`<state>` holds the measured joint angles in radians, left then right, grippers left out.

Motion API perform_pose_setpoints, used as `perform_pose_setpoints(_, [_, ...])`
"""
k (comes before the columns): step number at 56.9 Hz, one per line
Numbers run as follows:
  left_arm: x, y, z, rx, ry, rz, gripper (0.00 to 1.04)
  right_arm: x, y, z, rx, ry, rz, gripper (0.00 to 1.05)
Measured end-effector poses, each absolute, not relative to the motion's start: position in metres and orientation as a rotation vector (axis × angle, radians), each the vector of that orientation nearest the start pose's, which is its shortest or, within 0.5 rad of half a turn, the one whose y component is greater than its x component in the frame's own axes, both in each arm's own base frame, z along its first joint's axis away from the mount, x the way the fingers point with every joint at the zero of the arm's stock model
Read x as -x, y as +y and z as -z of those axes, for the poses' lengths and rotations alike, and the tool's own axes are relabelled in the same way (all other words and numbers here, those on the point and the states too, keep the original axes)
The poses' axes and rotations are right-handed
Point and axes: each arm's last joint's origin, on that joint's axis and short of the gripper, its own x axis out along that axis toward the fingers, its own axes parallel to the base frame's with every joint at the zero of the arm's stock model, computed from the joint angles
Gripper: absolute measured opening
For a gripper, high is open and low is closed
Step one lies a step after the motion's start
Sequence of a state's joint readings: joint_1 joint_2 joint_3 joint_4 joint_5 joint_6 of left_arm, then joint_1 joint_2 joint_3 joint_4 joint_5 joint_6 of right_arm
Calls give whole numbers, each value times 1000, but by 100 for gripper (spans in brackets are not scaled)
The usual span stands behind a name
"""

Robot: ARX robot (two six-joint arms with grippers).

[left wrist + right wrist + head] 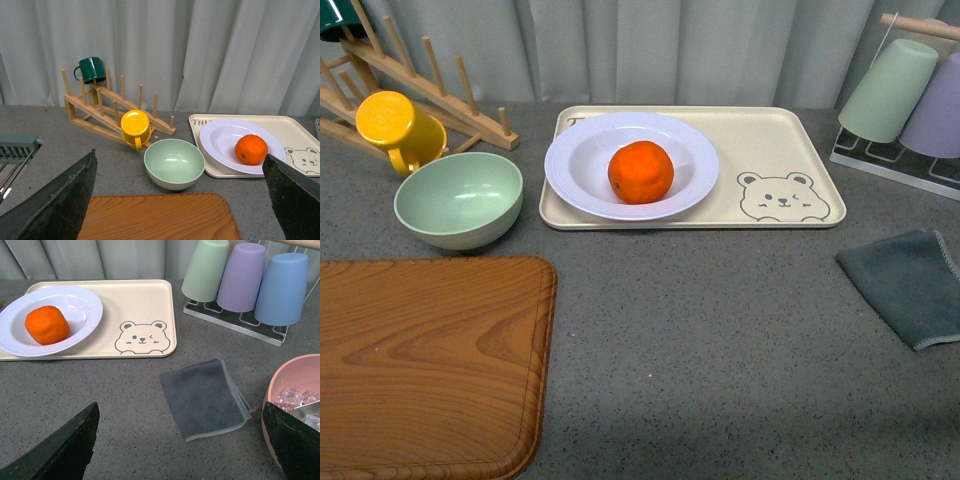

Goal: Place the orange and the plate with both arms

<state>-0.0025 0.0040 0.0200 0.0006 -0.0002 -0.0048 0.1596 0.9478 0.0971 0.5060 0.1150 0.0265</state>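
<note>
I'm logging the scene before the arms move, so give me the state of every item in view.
orange: resting in the plate
plate: upright on the bear tray
green bowl: upright, empty
yellow mug: tipped on its side
gray cloth: folded flat
left gripper: open
right gripper: open

grey countertop (720, 330), bear tray (770, 140), wooden board (420, 360), cloth (905, 285)

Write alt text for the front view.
An orange sits in a white plate on a beige bear tray on a grey counter. Nearby are a green bowl, yellow mug, wooden board and grey cloth; no arms show.
</note>
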Motion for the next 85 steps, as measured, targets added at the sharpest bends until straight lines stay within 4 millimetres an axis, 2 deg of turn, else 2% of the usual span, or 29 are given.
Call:
perform_pose_setpoints(5, [-97,0,-170,5,-17,3,98,-156,19,-134,11,169,-6,77])
perform_pose_setpoints(10, [-97,0,-170,5,-18,2,98,-155,17,-154,-6,4,-5,61])
perform_pose_setpoints(15, [-96,0,-170,5,-20,3,98,-147,12,-160,-6,-13,-4,38])
perform_pose_setpoints(27, [-96,0,-170,5,-20,2,98,-133,0,-165,-4,5,1,1])
perform_pose_setpoints(85, [-96,0,-170,5,-19,2,98,-104,0,-165,-1,15,-4,1])
